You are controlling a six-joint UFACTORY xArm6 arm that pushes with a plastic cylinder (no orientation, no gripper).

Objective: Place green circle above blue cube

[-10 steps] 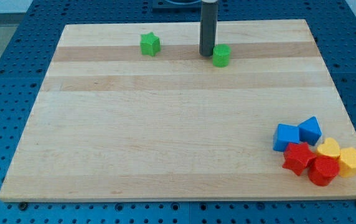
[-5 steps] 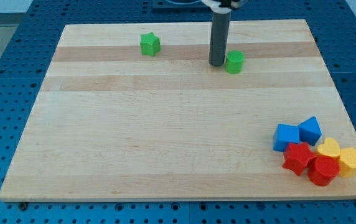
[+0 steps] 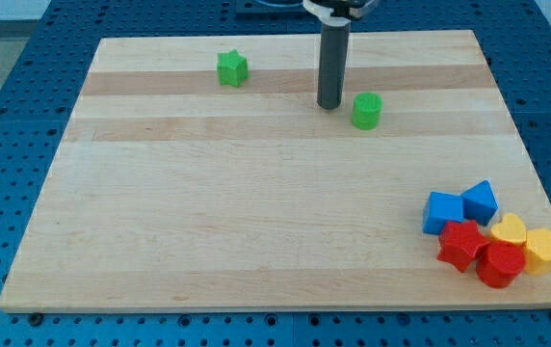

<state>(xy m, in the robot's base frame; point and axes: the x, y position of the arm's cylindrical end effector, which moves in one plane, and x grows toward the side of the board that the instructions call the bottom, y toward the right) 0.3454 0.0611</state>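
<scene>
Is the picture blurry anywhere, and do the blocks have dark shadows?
Camera view: sharp all over, no blur on my tip or the green circle to its right; light is soft and even, so the wooden board shows no glare; only faint, short shadows sit under the blue cube and the red blocks.

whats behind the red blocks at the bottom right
Behind the red blocks sit two blue blocks; two yellow ones lie to the view's right. Their touching edges are partly hidden.
</scene>
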